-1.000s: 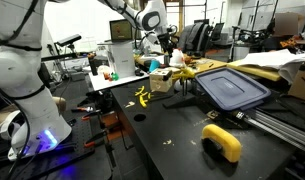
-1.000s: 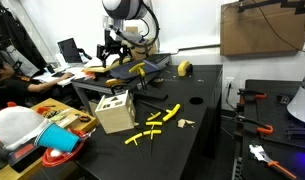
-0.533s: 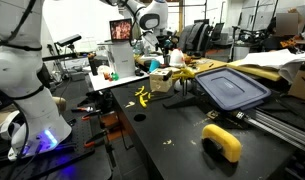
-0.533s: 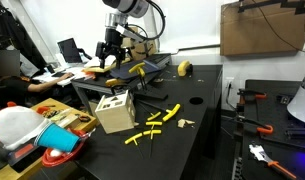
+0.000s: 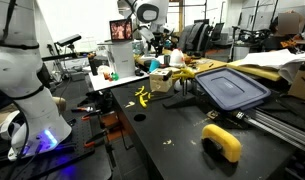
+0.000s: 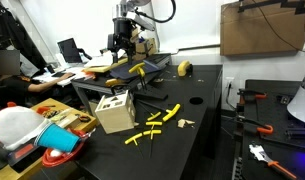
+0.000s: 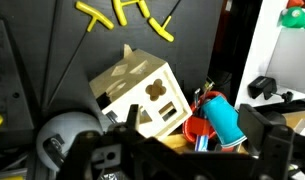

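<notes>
Gripper (image 6: 119,42) hangs high with fingers spread and empty, well above the black table (image 6: 197,110), where the wooden shape-sorter box (image 7: 142,92) sits near scattered yellow sticks (image 6: 157,122); box looks light, rigid, smooth-faced with cutouts, probably best pinched across two flat opposite sides.

I can read no text, label, brand, number or sign in any of these views; the screen (image 5: 120,30) behind me glows with a picture too small and blurred to show words, and the wooden box (image 7: 142,92) below me shows only cut-out shapes, no lettering
</notes>
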You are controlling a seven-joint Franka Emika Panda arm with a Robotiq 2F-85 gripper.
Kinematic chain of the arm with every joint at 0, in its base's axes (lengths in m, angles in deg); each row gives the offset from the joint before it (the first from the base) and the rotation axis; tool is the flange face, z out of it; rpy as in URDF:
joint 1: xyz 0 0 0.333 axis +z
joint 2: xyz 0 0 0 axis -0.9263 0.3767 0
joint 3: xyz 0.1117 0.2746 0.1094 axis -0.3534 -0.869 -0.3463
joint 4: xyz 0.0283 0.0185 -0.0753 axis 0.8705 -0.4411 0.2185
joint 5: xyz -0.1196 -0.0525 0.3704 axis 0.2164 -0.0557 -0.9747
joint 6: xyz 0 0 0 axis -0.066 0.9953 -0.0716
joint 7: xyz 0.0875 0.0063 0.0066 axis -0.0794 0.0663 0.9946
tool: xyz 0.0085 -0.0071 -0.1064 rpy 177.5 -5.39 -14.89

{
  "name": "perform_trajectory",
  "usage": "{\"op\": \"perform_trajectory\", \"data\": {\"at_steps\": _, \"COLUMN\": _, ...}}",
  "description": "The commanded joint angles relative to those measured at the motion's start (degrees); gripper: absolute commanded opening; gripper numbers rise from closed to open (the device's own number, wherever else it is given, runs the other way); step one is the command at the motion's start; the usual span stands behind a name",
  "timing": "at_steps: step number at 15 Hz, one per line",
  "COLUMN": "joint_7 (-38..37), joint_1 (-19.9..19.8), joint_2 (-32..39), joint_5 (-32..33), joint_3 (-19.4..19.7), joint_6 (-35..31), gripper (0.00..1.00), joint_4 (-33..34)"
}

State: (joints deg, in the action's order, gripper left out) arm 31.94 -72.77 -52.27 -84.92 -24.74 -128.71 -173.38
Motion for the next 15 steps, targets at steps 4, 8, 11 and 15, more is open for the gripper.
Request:
{"op": "perform_trajectory", "data": {"at_steps": 4, "joint_7": -6.62, "joint_1": 4.26, "joint_2": -8.75, "joint_5": 9.23, "joint_3": 4.76, "joint_6": 7.63, "gripper": 1.00, "joint_4": -4.98}}
{"op": "perform_trajectory", "data": {"at_steps": 8, "joint_7": -10.55, "joint_1": 6.08, "joint_2": -12.94, "joint_5": 14.74, "joint_3": 5.65, "joint_6": 11.29, "gripper": 1.00, "joint_4": -6.31}}
{"op": "perform_trajectory", "data": {"at_steps": 11, "joint_7": -8.97, "joint_1": 6.68, "joint_2": -16.04, "joint_5": 15.13, "joint_3": 5.68, "joint_6": 15.03, "gripper": 1.00, "joint_4": -7.34}}
{"op": "perform_trajectory", "data": {"at_steps": 15, "joint_7": -9.26, "joint_1": 7.38, "joint_2": -19.99, "joint_5": 15.44, "joint_3": 5.73, "joint_6": 18.69, "gripper": 1.00, "joint_4": -9.97}}
